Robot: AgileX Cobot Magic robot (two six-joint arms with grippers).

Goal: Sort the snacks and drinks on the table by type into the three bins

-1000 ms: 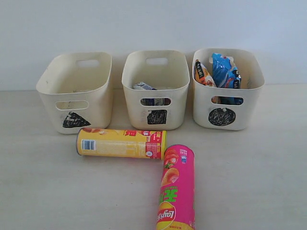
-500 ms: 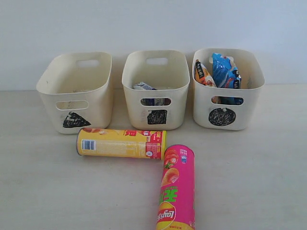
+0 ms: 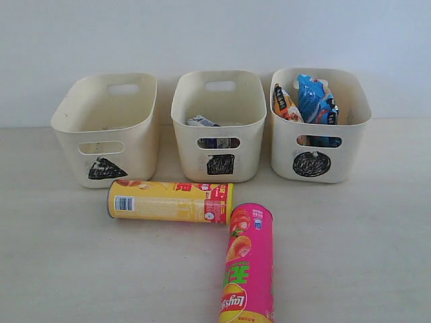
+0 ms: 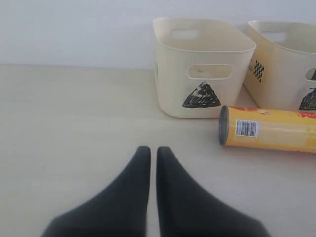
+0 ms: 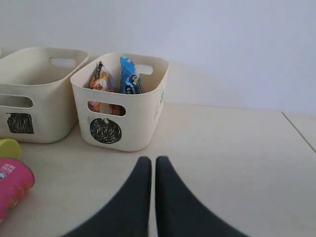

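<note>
Three cream bins stand in a row at the back of the table point(image 3: 67, 269): triangle bin point(image 3: 108, 128), square bin point(image 3: 219, 124) with a drink carton point(image 3: 202, 122) inside, circle bin point(image 3: 318, 124) holding the orange-white-black bag point(image 3: 285, 102) and the blue-black bag point(image 3: 316, 99). The yellow chip can point(image 3: 170, 200) lies on its side in front of the triangle and square bins. The pink Lay's can point(image 3: 246, 262) lies lengthwise below it. Neither gripper shows in the exterior view. My left gripper point(image 4: 149, 150) is shut and empty, short of the yellow can point(image 4: 269, 128). My right gripper point(image 5: 148, 160) is shut and empty, before the circle bin point(image 5: 121, 98).
A pale wall rises behind the bins. A seam or table edge point(image 5: 298, 129) runs along the far side in the right wrist view. The pink can's end point(image 5: 12, 185) and a bit of the yellow can point(image 5: 7, 147) show beside the square bin point(image 5: 37, 91).
</note>
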